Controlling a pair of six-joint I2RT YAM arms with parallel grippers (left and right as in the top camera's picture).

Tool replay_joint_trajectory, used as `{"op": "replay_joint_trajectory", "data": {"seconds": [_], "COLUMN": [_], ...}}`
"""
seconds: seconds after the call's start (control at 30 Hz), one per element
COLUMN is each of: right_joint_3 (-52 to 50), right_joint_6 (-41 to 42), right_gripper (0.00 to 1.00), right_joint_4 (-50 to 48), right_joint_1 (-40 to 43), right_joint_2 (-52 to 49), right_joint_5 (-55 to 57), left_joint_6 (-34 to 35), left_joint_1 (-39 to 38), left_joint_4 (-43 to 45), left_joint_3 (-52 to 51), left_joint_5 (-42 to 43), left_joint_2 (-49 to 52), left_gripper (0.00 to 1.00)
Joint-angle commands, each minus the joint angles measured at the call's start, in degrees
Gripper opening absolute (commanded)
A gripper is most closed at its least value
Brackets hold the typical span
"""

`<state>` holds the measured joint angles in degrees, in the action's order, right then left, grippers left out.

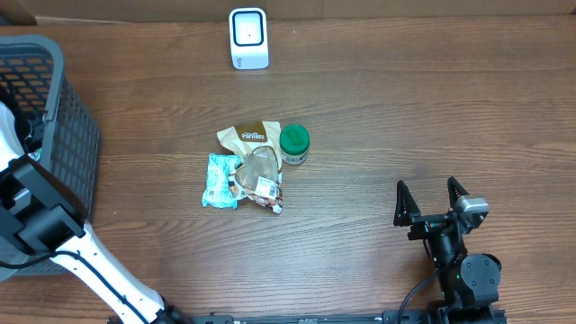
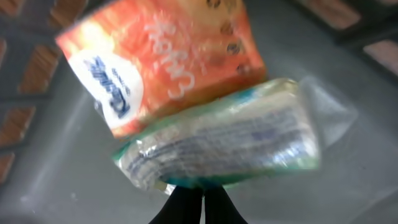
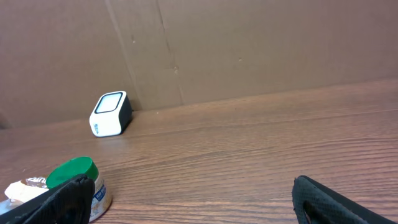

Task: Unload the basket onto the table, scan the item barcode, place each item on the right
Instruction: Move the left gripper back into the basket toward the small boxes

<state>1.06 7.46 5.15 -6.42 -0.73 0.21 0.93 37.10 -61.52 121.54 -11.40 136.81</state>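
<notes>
Even bright light, faint shadows, left wrist view blurred

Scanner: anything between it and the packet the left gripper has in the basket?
The mesh basket walls in the clear packet at the left gripper, so the packet must lift over the rim. Beyond that, bare wood leads to the scanner. The snack pile and green-lidded jar sit mid-table, off that line.

some legible text on the packets
</notes>
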Motion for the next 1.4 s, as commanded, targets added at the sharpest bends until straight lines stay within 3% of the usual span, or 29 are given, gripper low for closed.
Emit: {"op": "replay_joint_trajectory", "data": {"seconds": [0.0, 0.17, 0.43, 0.47, 0.5, 0.53, 0.73, 0.8, 0.93, 1.17, 1.37], "right_joint_3": [-0.6, -0.6, -0.6, -0.6, -0.6, -0.6, -0.6, -0.6, -0.6, -0.6, -0.6], "right_joint_6": [-0.1, 0.0, -0.1, -0.1, -0.1, 0.0, 0.0, 0.0, 0.0, -0.1, -0.1], "right_gripper": [1.0, 1.0, 1.0, 1.0, 1.0, 1.0, 1.0, 1.0, 1.0, 1.0, 1.0], "right_joint_4": [-0.3, -0.3, -0.3, -0.3, -0.3, -0.3, -0.3, -0.3, -0.3, -0.3, -0.3], "right_joint_1": [0.2, 0.2, 0.2, 0.2, 0.2, 0.2, 0.2, 0.2, 0.2, 0.2, 0.2], "right_joint_2": [0.6, 0.6, 0.6, 0.6, 0.6, 0.6, 0.6, 0.6, 0.6, 0.6, 0.6], "right_joint_5": [-0.3, -0.3, -0.3, -0.3, -0.3, -0.3, -0.3, -0.3, -0.4, -0.3, -0.3], "left_joint_6": [7.3, 16.3, 17.5, 17.2, 16.8, 15.6, -0.9, -5.5, -11.7, -25.5, -26.4], "left_joint_1": [-0.4, -0.4, -0.4, -0.4, -0.4, -0.4, -0.4, -0.4, -0.4, -0.4, -0.4], "left_joint_4": [-2.4, -9.3, -13.1, -13.1, -13.0, -12.7, -4.8, -1.7, 4.7, 9.6, 8.8], "left_joint_3": [-0.1, -0.1, 1.1, 1.9, 2.9, 4.0, 6.2, 5.2, 2.3, -1.1, -1.2], "left_joint_5": [0.9, 0.9, 1.0, 1.0, 0.9, 0.9, 0.9, 1.0, 2.7, 9.5, 10.1], "left_joint_2": [-1.0, -2.4, -3.1, -3.4, -3.6, -3.8, -3.7, -3.6, -3.3, -3.1, -3.1], "left_gripper": [0.04, 0.04, 0.04, 0.15, 0.32, 0.42, 0.53, 0.65, 0.77, 0.82, 0.79]}}
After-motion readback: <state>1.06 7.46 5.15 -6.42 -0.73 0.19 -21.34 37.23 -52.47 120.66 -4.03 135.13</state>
